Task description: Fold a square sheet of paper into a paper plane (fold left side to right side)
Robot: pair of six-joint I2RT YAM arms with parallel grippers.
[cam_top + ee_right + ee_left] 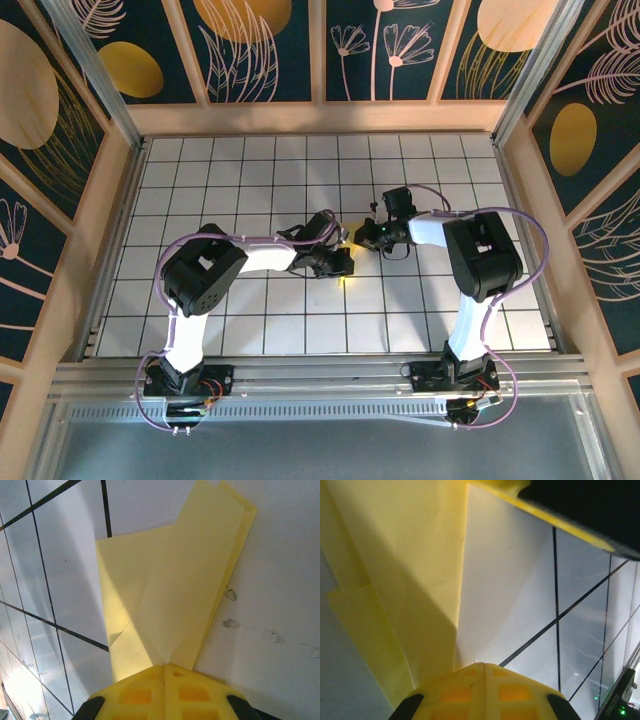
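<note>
With both finger pairs pressed together, left gripper [484, 665] and right gripper [165, 666] each set their yellow tips on the folded yellow paper [185, 580]. Can't tell whether either tip pinches a layer or just presses. Paper lies on the white gridded table [60, 570], approx mid-table, btwn the two grippers. Overlapping creased layers fan out from the right tip. Near the left tip, one edge is possibly lifted. Arms reach inward, grippers nearly meeting.
</note>
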